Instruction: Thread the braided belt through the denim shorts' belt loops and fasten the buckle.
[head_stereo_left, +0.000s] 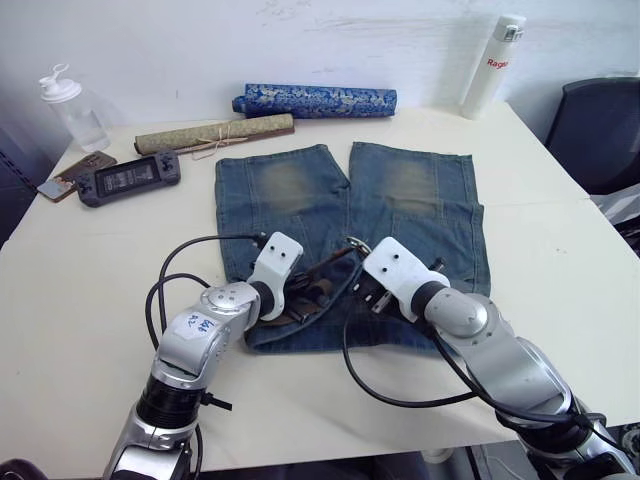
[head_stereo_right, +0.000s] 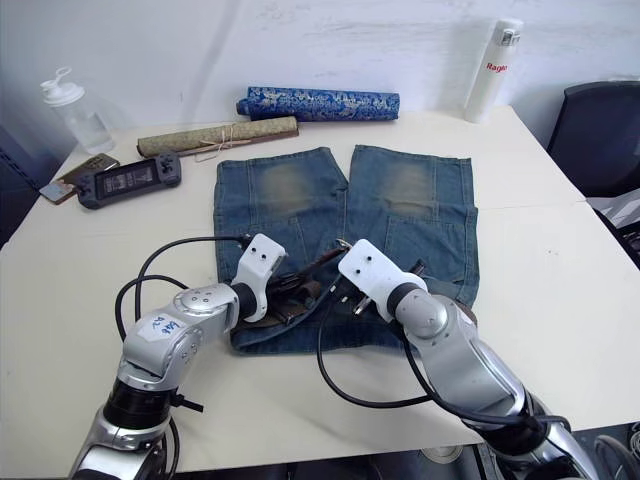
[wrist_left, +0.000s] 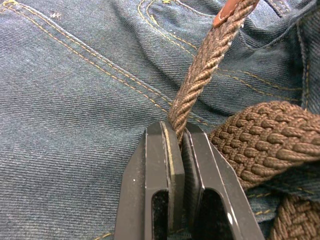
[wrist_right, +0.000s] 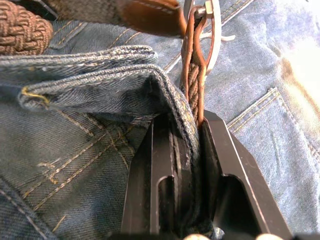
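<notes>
The denim shorts (head_stereo_left: 300, 190) lie flat on the cream table (head_stereo_left: 560, 250), waistband nearest me. The braided belt (head_stereo_left: 322, 272) sits bunched on the waistband between my two grippers. My left gripper (wrist_left: 176, 131) is shut on a twisted stretch of the brown strap (wrist_left: 205, 60), with more belt coiled beside it (wrist_left: 265, 135). My right gripper (wrist_right: 185, 120) is shut on a raised fold of the waistband (wrist_right: 115, 75) together with the belt's leather-edged end. The silver buckle (wrist_right: 212, 30) and a tan leather piece (wrist_right: 150, 12) lie just beyond its fingertips. I cannot make out the belt loops.
Behind the shorts lie a blue patterned rolled tube (head_stereo_left: 315, 100) and a tan tied roll (head_stereo_left: 215, 133). A handheld console (head_stereo_left: 130, 178), a phone (head_stereo_left: 70, 175) and a clear bottle (head_stereo_left: 72, 108) sit far left. A white bottle (head_stereo_left: 492, 65) stands far right, near a black chair (head_stereo_left: 600, 130).
</notes>
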